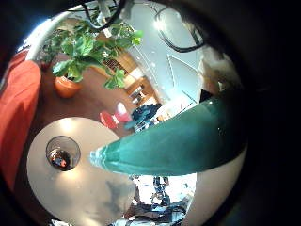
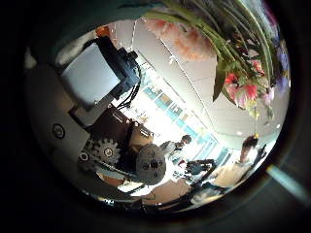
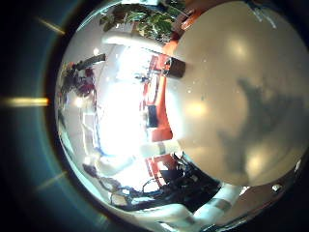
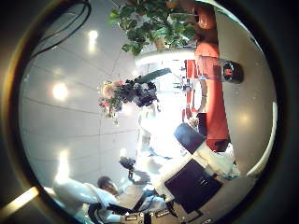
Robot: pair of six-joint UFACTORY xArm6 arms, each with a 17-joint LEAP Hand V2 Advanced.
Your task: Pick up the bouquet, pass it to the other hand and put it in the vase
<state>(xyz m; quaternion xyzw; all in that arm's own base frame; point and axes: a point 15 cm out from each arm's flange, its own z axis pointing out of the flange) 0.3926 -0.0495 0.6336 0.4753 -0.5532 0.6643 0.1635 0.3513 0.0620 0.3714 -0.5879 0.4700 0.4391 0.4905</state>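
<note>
The bouquet's cone-shaped wrap (image 1: 179, 141) runs right across my left palm, very close. Its flowers (image 2: 228, 58) and leaves fan out beside my left hand's fingers (image 2: 97, 78). In the right thumb side palm view the bouquet (image 4: 120, 93) shows small and far off in the air, held by my left hand (image 4: 145, 91). The vase (image 1: 63, 151), a round glass pot, stands on the round table (image 1: 85, 184) below my left hand; the vase (image 4: 229, 70) is also seen from the right palm. My right hand (image 4: 196, 182) holds nothing, its fingers relaxed, above the table (image 3: 241, 87).
A sofa (image 1: 19, 104) curves along the table's edge. A large potted plant (image 1: 80, 56) stands on the floor behind it. Chairs and desks (image 1: 132, 113) fill the room further off.
</note>
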